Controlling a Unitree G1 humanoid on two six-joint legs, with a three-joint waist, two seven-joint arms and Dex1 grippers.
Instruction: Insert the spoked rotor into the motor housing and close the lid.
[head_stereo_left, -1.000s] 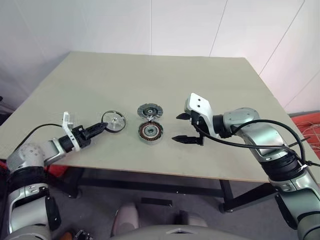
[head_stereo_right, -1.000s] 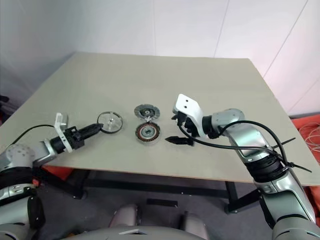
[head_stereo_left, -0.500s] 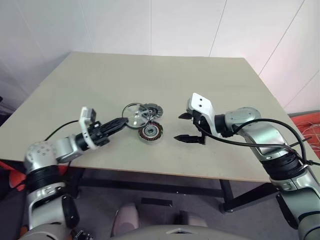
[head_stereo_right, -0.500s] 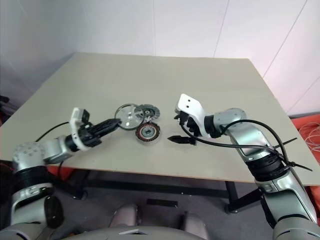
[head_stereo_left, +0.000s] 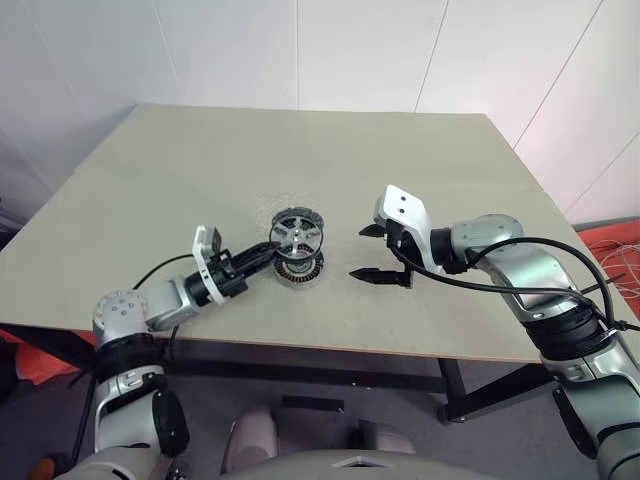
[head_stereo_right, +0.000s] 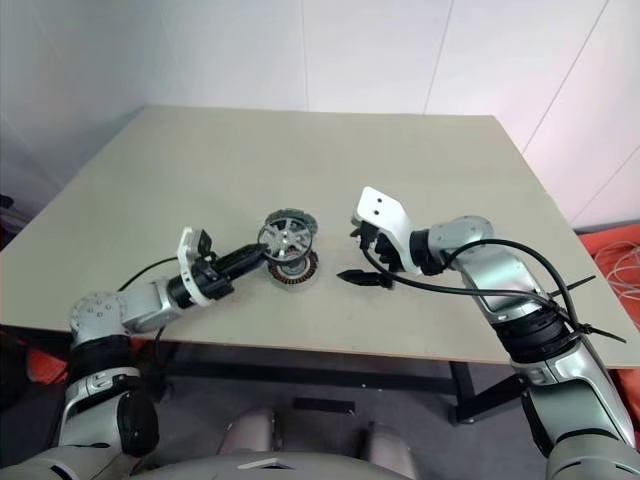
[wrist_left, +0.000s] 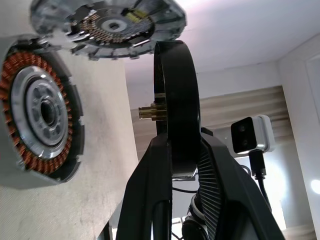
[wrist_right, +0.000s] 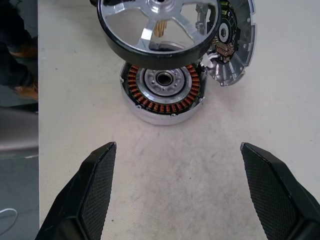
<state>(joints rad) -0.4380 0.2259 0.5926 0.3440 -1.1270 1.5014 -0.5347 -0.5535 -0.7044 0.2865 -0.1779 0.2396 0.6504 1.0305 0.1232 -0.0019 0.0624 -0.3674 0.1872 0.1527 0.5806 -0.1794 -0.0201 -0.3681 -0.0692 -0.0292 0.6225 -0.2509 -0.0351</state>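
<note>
Here the left gripper (head_stereo_left: 268, 250) is clenched on the black outer band of the spoked rotor (head_stereo_left: 297, 233), pinching its rim edge-on so that the silver spokes and the short brass shaft at the hub stay free. The rotor hangs tilted in the air just past the fingertips, above and partly over the motor housing (wrist_right: 162, 95), which rests on the table (head_stereo_left: 450, 160) with its copper windings and silver centre facing up. The rim hold probably leaves the shaft clear to find the housing's centre bore. The right gripper (head_stereo_left: 357, 253) waits near the housing's other side, fingers spread wide and empty, likely ready to steady it. The lid (wrist_right: 232, 35) lies just beyond the housing, touching or almost touching it; it could crowd the rotor's lowering, and the rotor needs levelling first.
</note>
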